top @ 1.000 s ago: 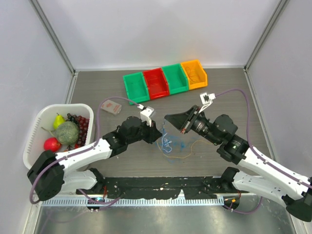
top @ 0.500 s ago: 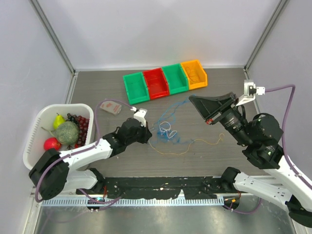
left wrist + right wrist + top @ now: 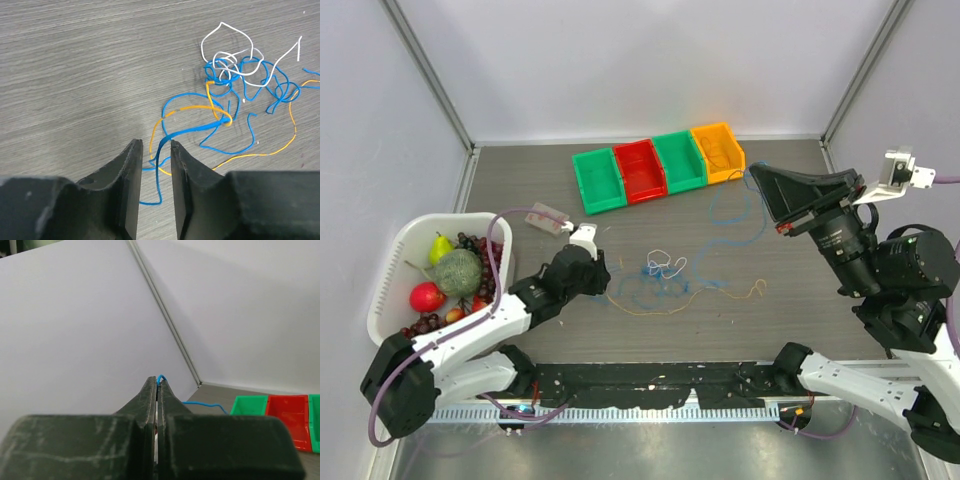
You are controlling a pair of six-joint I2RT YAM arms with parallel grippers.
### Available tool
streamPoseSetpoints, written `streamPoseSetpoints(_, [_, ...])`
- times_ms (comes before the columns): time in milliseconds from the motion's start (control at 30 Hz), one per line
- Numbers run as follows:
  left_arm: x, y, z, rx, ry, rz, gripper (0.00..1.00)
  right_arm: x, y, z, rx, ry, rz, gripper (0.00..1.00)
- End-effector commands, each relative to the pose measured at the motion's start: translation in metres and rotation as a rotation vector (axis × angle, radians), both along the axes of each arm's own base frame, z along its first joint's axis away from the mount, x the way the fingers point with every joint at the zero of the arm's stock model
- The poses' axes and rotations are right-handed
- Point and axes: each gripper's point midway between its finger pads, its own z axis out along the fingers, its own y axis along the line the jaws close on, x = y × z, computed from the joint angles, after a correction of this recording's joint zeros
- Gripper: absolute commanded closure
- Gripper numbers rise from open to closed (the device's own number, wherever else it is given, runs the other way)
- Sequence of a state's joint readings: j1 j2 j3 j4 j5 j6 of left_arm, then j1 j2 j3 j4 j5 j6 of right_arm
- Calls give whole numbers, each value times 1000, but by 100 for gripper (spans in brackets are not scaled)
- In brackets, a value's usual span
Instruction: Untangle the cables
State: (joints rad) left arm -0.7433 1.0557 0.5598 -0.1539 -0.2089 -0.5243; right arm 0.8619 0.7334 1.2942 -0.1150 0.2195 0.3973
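Left gripper: is hovering low over the table, its jaws standing a narrow way apart

Between the left jaws: a strand of the blue cable is running through the gap, not visibly squeezed

Right gripper: is hanging high at the right, jaws pressed together, pinching a small loop of the blue cable at the tips

Blue cable: is stretching from the right gripper down to the tangle in the middle of the table

Orange cable: is lying on the table, crossing the blue one in several places

White cable: is lying looped at the far edge of the tangle

Bins: are sitting in a row at the back

Basket: is sitting at the left, holding fruit
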Motion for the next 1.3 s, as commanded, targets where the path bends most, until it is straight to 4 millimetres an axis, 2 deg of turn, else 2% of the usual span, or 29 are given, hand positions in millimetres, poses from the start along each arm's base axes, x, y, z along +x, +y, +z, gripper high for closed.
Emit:
streamPoseSetpoints(0, [-5,5,16,-40,-21,13,64,8,-1,11,-34,-20,-44,99])
streamPoseSetpoints(67, [-6,6,29,-57,-37,13,55,10,3,8,-55,-11,-44,99])
streamPoseSetpoints(133, [-10,5,45,-81,-53,-7,43,13,6,3,-75,-1,-44,99])
streamPoseSetpoints(200, [-15,-3,68,-133,-86,-62,33,15,8,-7,-106,16,-46,99])
streamPoseSetpoints(300, [-27,-20,111,-241,-152,-183,24,17,14,-22,-145,39,-34,99])
streamPoseSetpoints(467, [-48,-37,176,-407,-235,-320,16,17,27,-49,-203,76,14,99])
streamPoseSetpoints(600, [-57,-44,215,-539,-293,-360,12,9,46,-66,-254,71,116,99])
streamPoseSetpoints(667, [-61,-47,227,-580,-298,-377,11,8,51,-74,-269,79,143,99])
streamPoseSetpoints(767, [-63,-48,229,-587,-274,-380,11,13,54,-85,-281,107,131,99])
streamPoseSetpoints(900, [-60,-42,209,-534,-217,-326,11,29,56,-95,-291,153,75,99])
streamPoseSetpoints(967, [-57,-36,197,-505,-195,-286,11,47,47,-94,-282,183,-30,99])
streamPoseSetpoints(1133, [-56,-30,171,-452,-148,-249,10,84,41,-82,-306,191,-208,99])
streamPoseSetpoints(1233, [-54,-30,163,-420,-131,-250,9,120,44,-77,-349,173,-307,99])
streamPoseSetpoints(1267, [-54,-29,160,-409,-125,-250,9,132,35,-67,-334,155,-352,99])
